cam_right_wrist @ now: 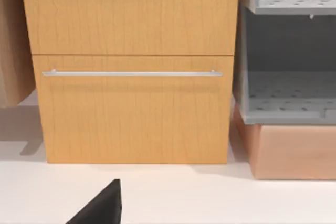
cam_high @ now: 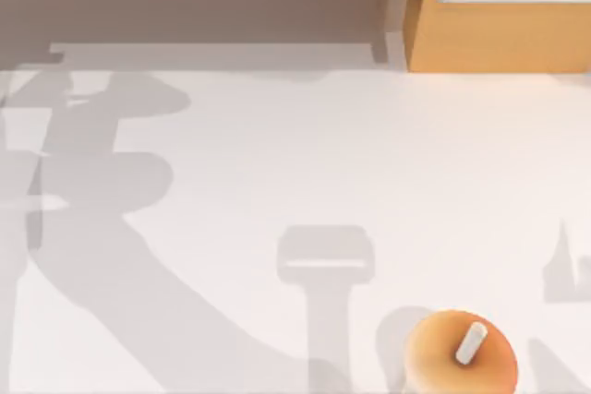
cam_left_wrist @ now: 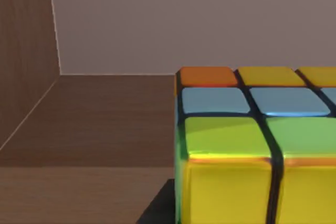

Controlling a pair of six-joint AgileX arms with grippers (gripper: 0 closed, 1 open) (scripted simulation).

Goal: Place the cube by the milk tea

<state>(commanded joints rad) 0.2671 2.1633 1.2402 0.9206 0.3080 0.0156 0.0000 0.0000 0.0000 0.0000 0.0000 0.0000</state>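
Currently catalogued:
Cube (cam_left_wrist: 247,145): lower right of the left wrist frame, resting on a brown wooden shelf (cam_left_wrist: 94,124); rigid, light, glossy tiles likely slippery.
Hold: two opposite flat faces, mid-height, squarely.
Milk tea (cam_high: 460,353): lower right of the top frame, on the white counter (cam_high: 277,182); likely tippable.
Tools: left and right state cannot be told.

A light wooden drawer cabinet (cam_high: 499,16) stands behind the white table (cam_high: 277,182).

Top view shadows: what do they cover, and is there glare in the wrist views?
Top view: broad grey arm shadows cross the table at left, one beside the milk tea. Left wrist view: bright sheen on the cube. Right wrist view: even light, cabinet without glare.
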